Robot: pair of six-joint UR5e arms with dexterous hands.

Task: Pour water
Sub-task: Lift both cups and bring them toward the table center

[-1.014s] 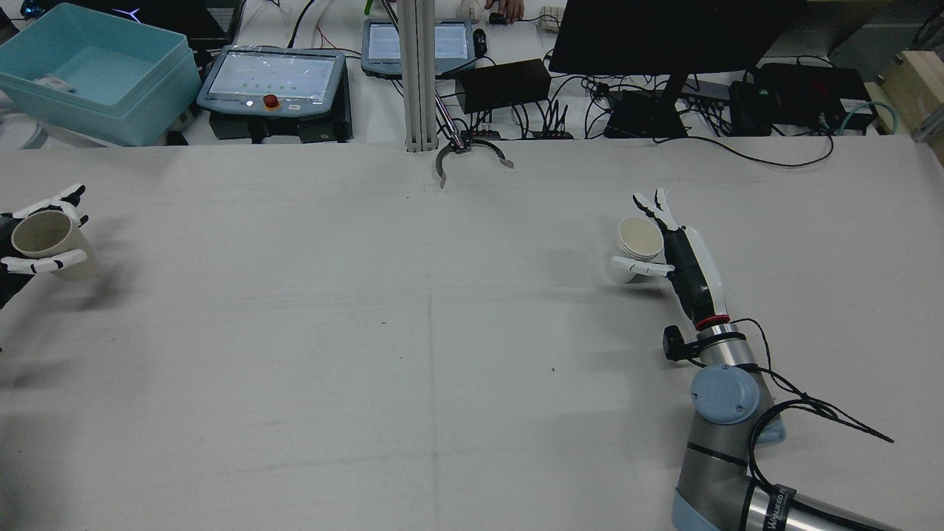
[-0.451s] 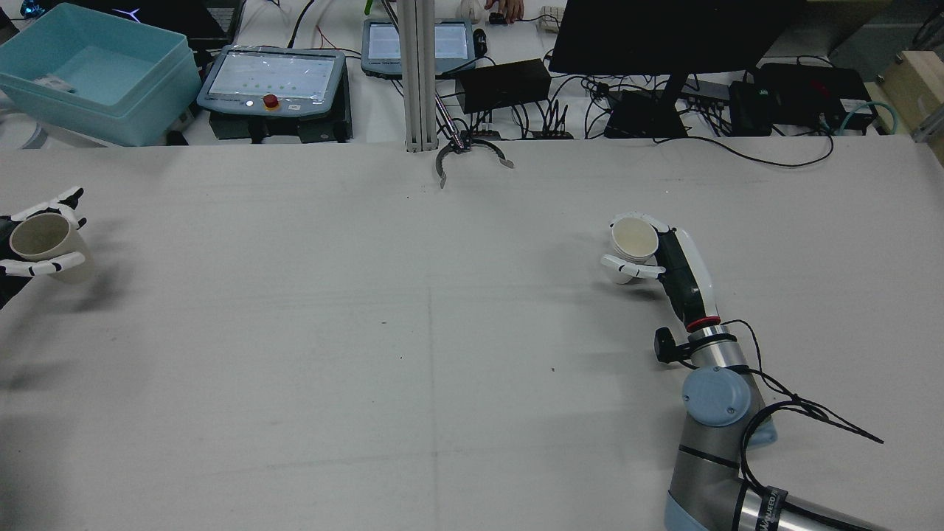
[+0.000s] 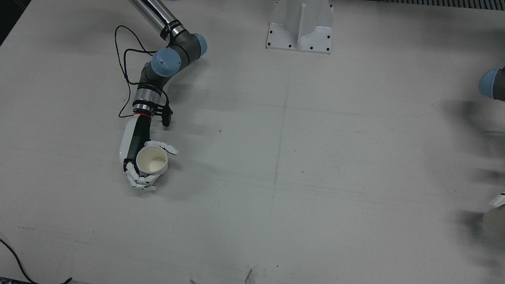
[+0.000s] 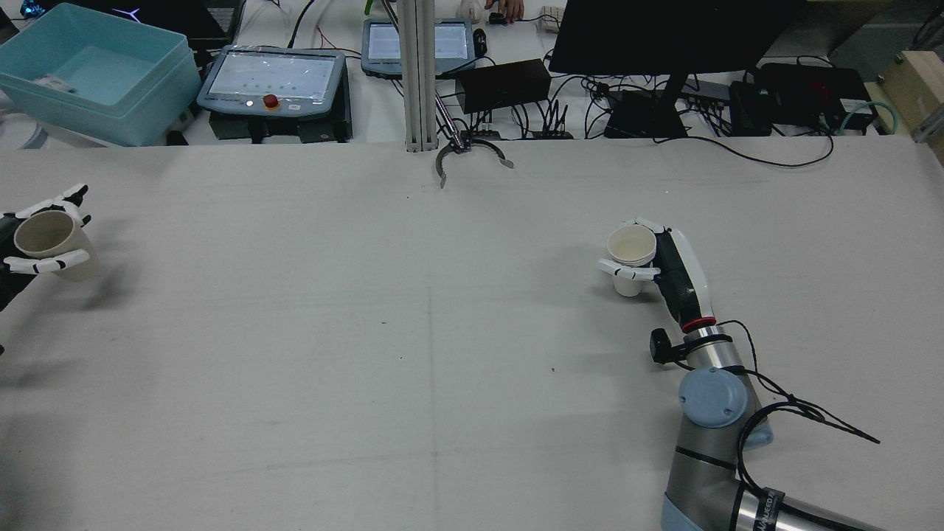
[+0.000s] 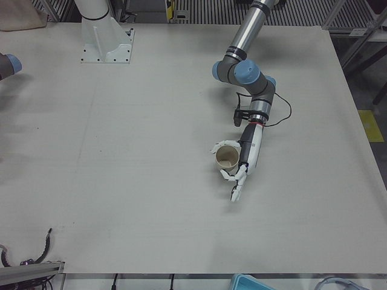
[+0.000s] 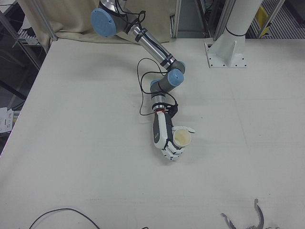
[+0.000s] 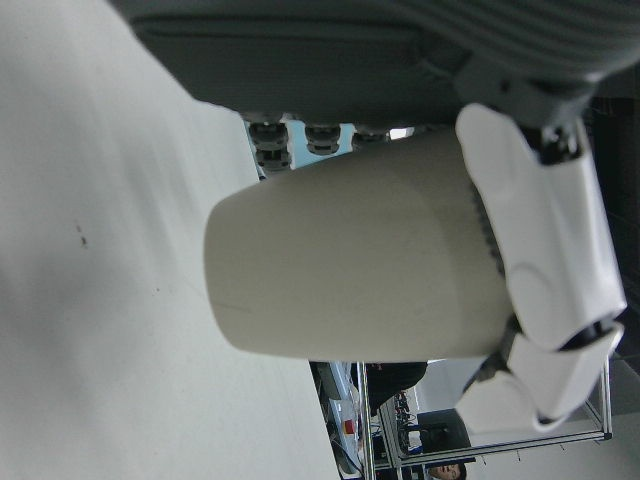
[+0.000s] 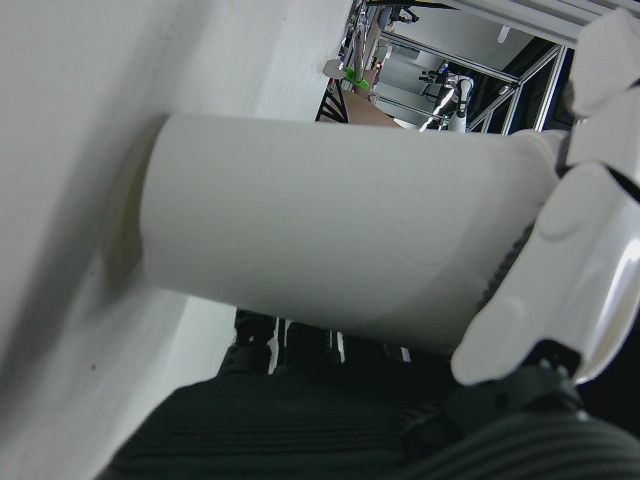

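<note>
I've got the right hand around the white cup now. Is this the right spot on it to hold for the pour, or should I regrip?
Keep it. The right hand wraps the white cup from the side, high on the wall just under the rim, fingers curled round front and back. The cup stands upright, mouth open and unblocked, base near the table. A side grip on the tapered wall should let the wrist tip it; gripping lower would likely slip toward the narrower base.

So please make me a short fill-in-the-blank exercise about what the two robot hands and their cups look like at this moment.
1. Each robot hand holds one paper ____.
2. In the rear view, the left robot hand holds the beige cup near the ____ edge of the picture.
3. In the right hand view, the base of the white cup in the right robot hand rests on the ____.
4. Both cups stand with the open mouth pointing ____.

Missing words: cup; left; table; up
</note>
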